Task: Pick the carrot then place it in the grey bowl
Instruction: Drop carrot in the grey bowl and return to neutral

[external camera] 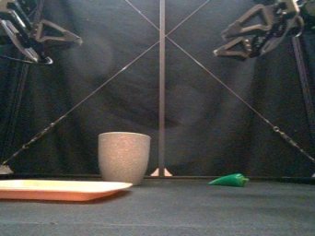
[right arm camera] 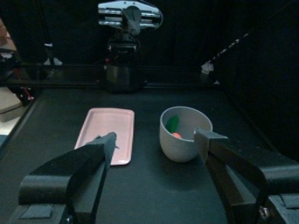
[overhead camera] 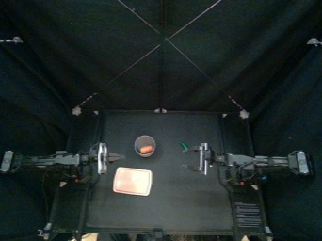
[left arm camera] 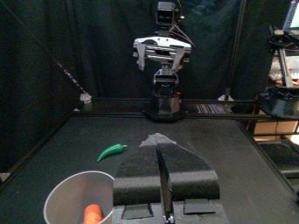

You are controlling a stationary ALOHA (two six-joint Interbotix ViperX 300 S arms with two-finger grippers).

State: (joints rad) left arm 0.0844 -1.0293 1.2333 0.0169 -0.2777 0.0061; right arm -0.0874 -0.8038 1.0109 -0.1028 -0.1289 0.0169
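The orange carrot (overhead camera: 147, 148) lies inside the tall grey speckled cup (overhead camera: 146, 145), which stands upright at the table's middle back. The left wrist view shows the carrot (left arm camera: 93, 213) at the bottom of the cup (left arm camera: 79, 196); the right wrist view shows the carrot (right arm camera: 173, 129) in the cup (right arm camera: 184, 133) too. My left gripper (overhead camera: 102, 160) hovers left of the cup, its jaws (left arm camera: 159, 140) pressed together and holding nothing. My right gripper (overhead camera: 204, 160) hovers right of the cup, open (right arm camera: 159, 140) and holding nothing. In the front view the cup (external camera: 124, 155) hides the carrot.
A flat pink tray (overhead camera: 132, 181) lies in front of the cup, toward the left (external camera: 62, 190). A small green toy vegetable (overhead camera: 185, 147) lies on the table right of the cup (external camera: 227, 180). Both arms are raised well above the table.
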